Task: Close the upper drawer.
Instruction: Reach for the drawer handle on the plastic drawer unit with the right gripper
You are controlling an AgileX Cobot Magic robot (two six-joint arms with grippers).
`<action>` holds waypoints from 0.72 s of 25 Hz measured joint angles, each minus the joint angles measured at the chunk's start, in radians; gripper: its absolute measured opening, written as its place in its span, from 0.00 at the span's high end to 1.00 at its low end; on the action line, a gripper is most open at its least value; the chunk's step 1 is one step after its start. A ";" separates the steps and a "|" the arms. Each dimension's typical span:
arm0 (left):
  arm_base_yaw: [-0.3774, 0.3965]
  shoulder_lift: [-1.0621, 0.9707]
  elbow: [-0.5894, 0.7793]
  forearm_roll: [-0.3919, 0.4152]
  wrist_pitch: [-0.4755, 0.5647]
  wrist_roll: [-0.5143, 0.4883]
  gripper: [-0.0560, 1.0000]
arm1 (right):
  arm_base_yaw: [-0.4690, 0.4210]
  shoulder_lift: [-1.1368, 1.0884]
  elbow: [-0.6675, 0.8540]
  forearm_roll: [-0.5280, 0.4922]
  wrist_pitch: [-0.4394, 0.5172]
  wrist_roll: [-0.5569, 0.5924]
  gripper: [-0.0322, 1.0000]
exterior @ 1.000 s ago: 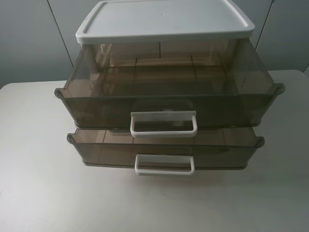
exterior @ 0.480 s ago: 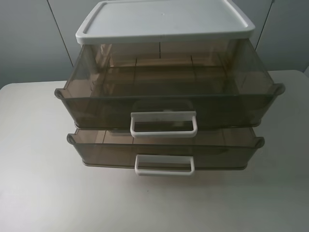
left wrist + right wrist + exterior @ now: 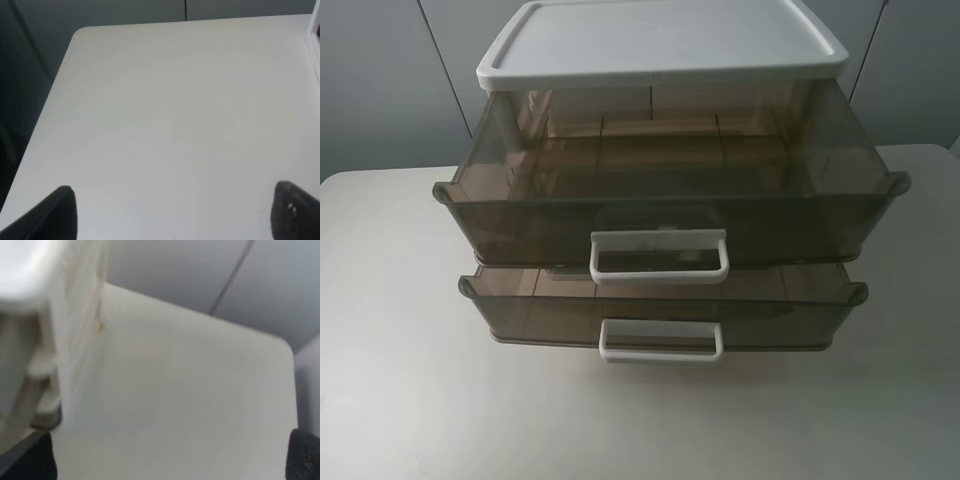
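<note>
The upper drawer (image 3: 670,190) is smoky translucent plastic and stands pulled far out of the white-topped cabinet (image 3: 660,40). Its white loop handle (image 3: 658,238) has faint dark specks. Neither gripper shows in the exterior high view. In the left wrist view my left gripper (image 3: 175,215) is open, with dark fingertips (image 3: 57,212) wide apart over bare table. In the right wrist view my right gripper (image 3: 165,460) is open, and the cabinet's side (image 3: 75,315) shows as a blur close by.
The lower drawer (image 3: 660,310) with a clean white handle (image 3: 661,340) is also pulled out partway, under the upper one. The cabinet stands at the back middle of a white table (image 3: 400,380). The table's rounded corner (image 3: 80,32) shows in the left wrist view.
</note>
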 joint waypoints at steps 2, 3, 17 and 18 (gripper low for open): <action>0.000 0.000 0.000 0.000 0.000 0.000 0.24 | 0.074 0.058 -0.066 0.000 -0.006 -0.017 0.29; 0.000 0.000 0.000 0.000 0.000 0.000 0.24 | 0.118 0.082 -0.093 0.004 -0.008 -0.030 0.29; 0.000 0.000 0.000 0.000 0.000 0.000 0.24 | 0.569 0.303 -0.261 0.431 0.098 -0.328 0.29; 0.000 0.000 0.000 0.000 0.000 0.000 0.24 | 0.593 0.317 -0.265 0.449 0.114 -0.334 0.29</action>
